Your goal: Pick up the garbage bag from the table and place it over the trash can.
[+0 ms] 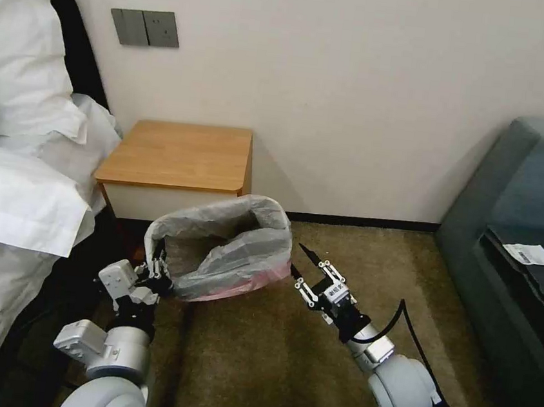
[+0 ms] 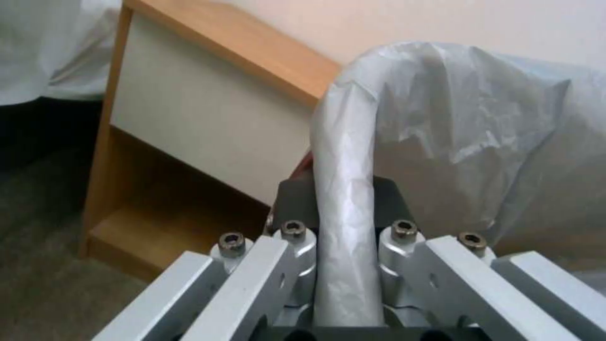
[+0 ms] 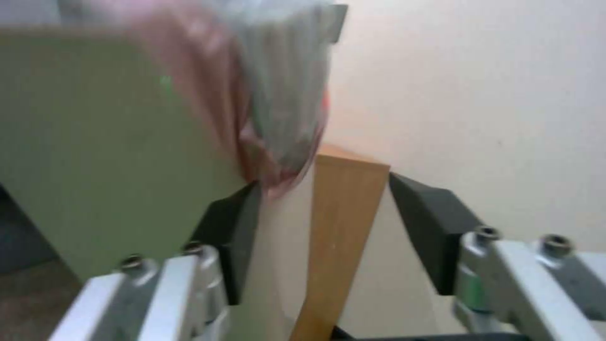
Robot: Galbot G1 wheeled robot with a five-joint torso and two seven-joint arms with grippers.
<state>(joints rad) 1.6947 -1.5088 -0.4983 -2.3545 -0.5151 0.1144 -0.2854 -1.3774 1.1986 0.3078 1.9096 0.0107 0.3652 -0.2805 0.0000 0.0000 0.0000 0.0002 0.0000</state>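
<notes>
Bag: grey, crinkly, draped over the bin with its mouth open upward; the pink-tinted rim hangs down the side toward the robot.
Bin: held up off the carpet by the left gripper, just in front of the bench; its pale green wall shows below the bag's edge in the right wrist view.
Bench: against the wall, bare wooden top, cream drawer front, low shelf beneath.
Left gripper: at the bin's left side, fingers closed over a fold of the bag's rim; in the left wrist view the plastic runs up between the two pads.
Right gripper: just beside the bin's right side, jaws spread wide with nothing between them; one finger lies close against the green wall in the right wrist view, whether it touches is unclear.
Bed: white pillows and bedding on the left, beside the bench.
Sofa: dark grey, on the right, well apart from the bin.
</notes>
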